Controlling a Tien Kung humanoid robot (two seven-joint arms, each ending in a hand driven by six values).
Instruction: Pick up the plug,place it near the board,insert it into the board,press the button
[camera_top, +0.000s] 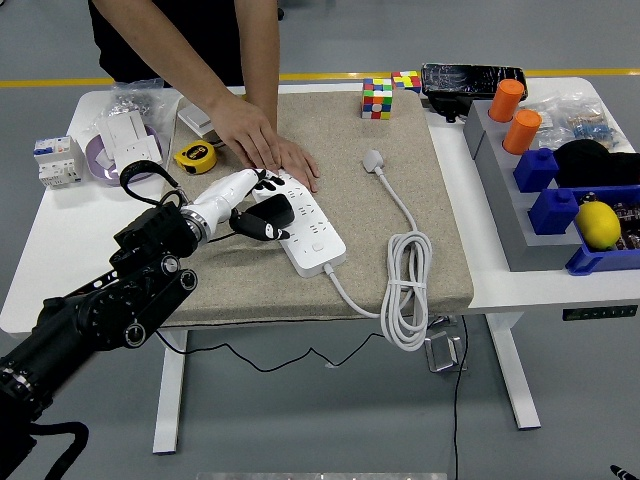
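Grey floor, yellow line at far side. White table (60, 255) carries beige mat (400, 240). White board (310, 225) lies on mat, person's hand (265, 145) pressing its far end. Left hand (240, 195) at board, fingers grasping black plug (265, 218), which sits at board's far half. Plug likely light, rigid, smooth; grip body sides, not cord.

You have one view only, so nothing is shared with a second camera. It sits high on the robot's side and looks forward and down over the tabletop (60, 250), whose near edge crosses the lower middle of the frame with grey floor below it. You see the whole width from moderate distance; the far edge lies near the top.
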